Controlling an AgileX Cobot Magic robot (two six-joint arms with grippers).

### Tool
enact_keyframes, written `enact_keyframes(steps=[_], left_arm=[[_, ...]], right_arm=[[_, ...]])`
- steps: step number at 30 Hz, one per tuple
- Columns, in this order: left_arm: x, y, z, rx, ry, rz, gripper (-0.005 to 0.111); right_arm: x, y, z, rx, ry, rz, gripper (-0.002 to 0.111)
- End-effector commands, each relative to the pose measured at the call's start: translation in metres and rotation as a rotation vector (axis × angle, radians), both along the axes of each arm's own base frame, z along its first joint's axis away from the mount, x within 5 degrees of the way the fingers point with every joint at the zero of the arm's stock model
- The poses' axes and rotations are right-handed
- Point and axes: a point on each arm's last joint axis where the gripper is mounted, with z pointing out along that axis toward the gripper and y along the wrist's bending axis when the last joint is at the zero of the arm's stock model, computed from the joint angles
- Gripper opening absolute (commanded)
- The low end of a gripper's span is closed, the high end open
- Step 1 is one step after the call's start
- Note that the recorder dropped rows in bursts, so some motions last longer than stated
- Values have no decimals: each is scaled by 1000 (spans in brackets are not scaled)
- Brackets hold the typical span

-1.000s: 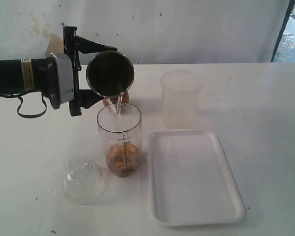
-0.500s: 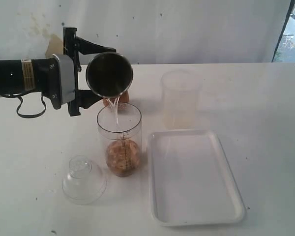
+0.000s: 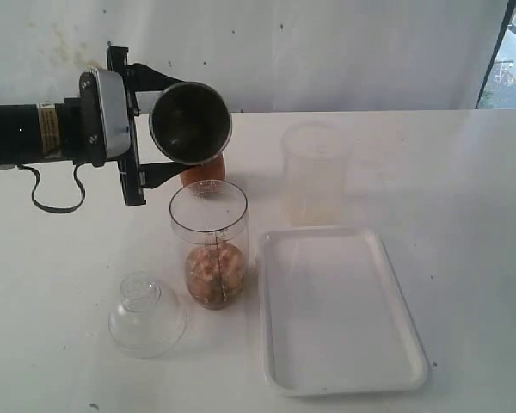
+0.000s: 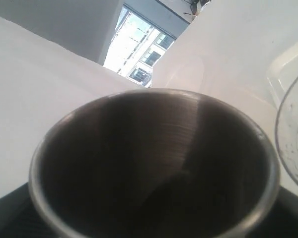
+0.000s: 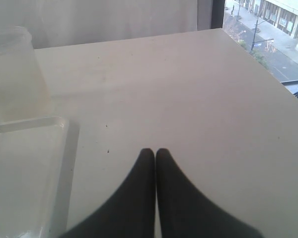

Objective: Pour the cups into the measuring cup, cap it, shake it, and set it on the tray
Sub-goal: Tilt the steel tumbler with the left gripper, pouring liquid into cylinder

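Steel tumbler [image 3: 191, 122]: held in the air, just above and behind the mouth of the measuring cup [image 3: 210, 245], not touching it.
Long axis: near level; it lies on its side.
Mouth: faces the exterior camera, dipped slightly toward the measuring cup; no stream shows.
Left gripper [image 3: 182, 127]: mine, spread wide, clamped across the tumbler's wall.
Right gripper [image 5: 155, 158]: mine, pressed together, empty, near the tray [image 3: 335, 310].
Wooden cup [image 3: 203, 171]: behind the measuring cup, partly hidden.
Cap [image 3: 146, 314]: off, on the table beside the measuring cup.
Risk, drips: last drops may miss the rim if I withdraw while tilted.
Risk, collision: my lower finger may knock the wooden cup or the tall cylinder on descent.
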Motion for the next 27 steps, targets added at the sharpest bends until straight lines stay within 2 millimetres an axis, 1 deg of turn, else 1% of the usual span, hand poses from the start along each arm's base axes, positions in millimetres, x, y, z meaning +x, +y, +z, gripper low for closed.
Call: enact_keyframes(steps=[1,2,4,7,11,15,27], left_arm=[[0,0,11,79,-265,-23,0],[0,0,11,119,-347,-36,0],[0,0,11,144,-409,-50,0],[0,0,11,159,-437,-53,0],[0,0,12,211,-567,-74,0],[1,0,13,195,-565,-58,0],[-1,-1,15,222,-666,-83,0]], right_arm=[[0,0,0,19,-3,-5,0],[0,0,0,21,-3,-6,0],[0,0,0,21,-3,-6,0],[0,0,0,21,-3,-6,0],[0,0,0,21,-3,-6,0],[0,0,0,21,-3,-6,0],[0,0,0,21,-3,-6,0]])
